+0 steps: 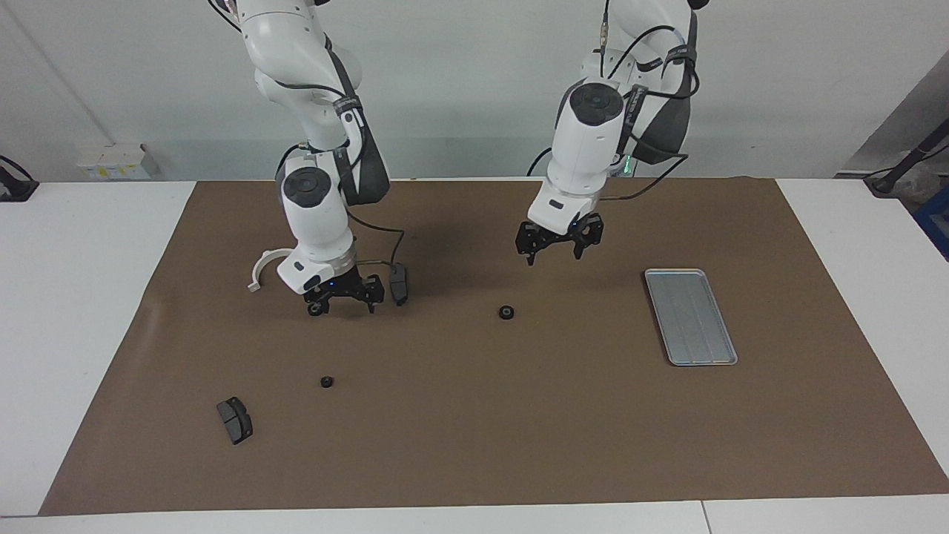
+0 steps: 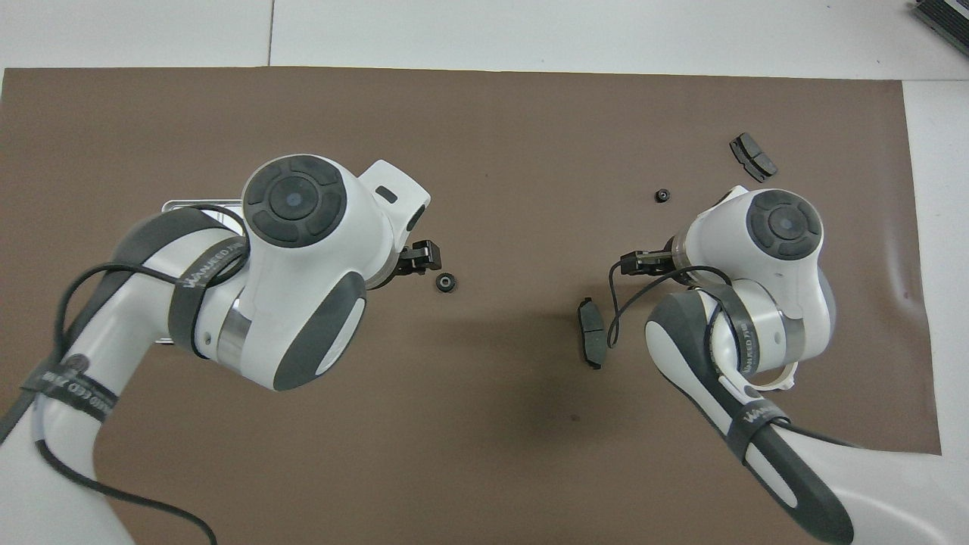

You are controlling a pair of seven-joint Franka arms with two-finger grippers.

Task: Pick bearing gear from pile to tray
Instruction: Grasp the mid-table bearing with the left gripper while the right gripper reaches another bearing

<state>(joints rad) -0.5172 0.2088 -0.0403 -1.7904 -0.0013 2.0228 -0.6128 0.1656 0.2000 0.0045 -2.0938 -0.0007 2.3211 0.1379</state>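
Note:
The pile is scattered over the brown mat. One black gear [image 1: 506,312] lies mid-mat and also shows in the overhead view [image 2: 446,283]. A second gear [image 1: 326,382] [image 2: 662,195] lies toward the right arm's end. My left gripper [image 1: 554,254] [image 2: 422,257] is open and empty, raised over the mat close to the mid-mat gear. My right gripper [image 1: 345,302] [image 2: 636,263] is open, low over the mat beside a dark brake pad [image 1: 399,284] [image 2: 590,331]. The silver tray [image 1: 689,317] lies toward the left arm's end. In the overhead view the left arm hides most of the tray [image 2: 189,204].
Another brake pad [image 1: 235,420] [image 2: 752,157] lies farther from the robots than the second gear. The white arc bracket [image 1: 263,268] [image 2: 783,378] lies beside the right arm, partly hidden by it. White table [image 1: 89,297] surrounds the mat.

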